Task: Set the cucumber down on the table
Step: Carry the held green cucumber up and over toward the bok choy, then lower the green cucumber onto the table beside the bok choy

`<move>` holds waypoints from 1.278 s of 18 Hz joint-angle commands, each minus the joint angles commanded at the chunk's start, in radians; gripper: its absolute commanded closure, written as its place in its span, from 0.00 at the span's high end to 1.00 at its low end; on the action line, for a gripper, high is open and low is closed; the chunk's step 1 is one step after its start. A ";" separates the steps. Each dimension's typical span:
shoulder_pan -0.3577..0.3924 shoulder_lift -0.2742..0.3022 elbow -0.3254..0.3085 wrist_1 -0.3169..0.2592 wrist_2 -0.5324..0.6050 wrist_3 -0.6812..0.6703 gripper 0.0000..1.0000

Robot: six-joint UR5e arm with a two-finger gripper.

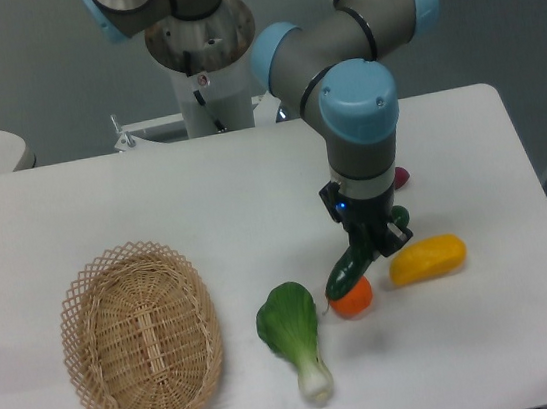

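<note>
The slim dark green cucumber hangs tilted in my gripper, its lower end down to the left and its upper end poking out to the right. The fingers are shut around its middle. Its lower tip overlaps a small orange fruit in the view; I cannot tell whether they touch. The white table lies under all of it. The arm's blue-capped wrist stands straight above the gripper.
A yellow pepper lies just right of the gripper. A dark red item peeks out behind the wrist. A bok choy lies to the lower left. An oval wicker basket sits at the front left.
</note>
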 joint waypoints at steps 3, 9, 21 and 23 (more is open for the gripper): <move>0.003 0.023 -0.071 0.003 -0.003 0.069 0.13; -0.014 0.041 -0.187 0.003 -0.015 0.137 0.13; -0.043 0.025 -0.204 0.009 -0.060 0.091 0.16; -0.044 0.019 -0.204 0.009 -0.060 0.056 0.16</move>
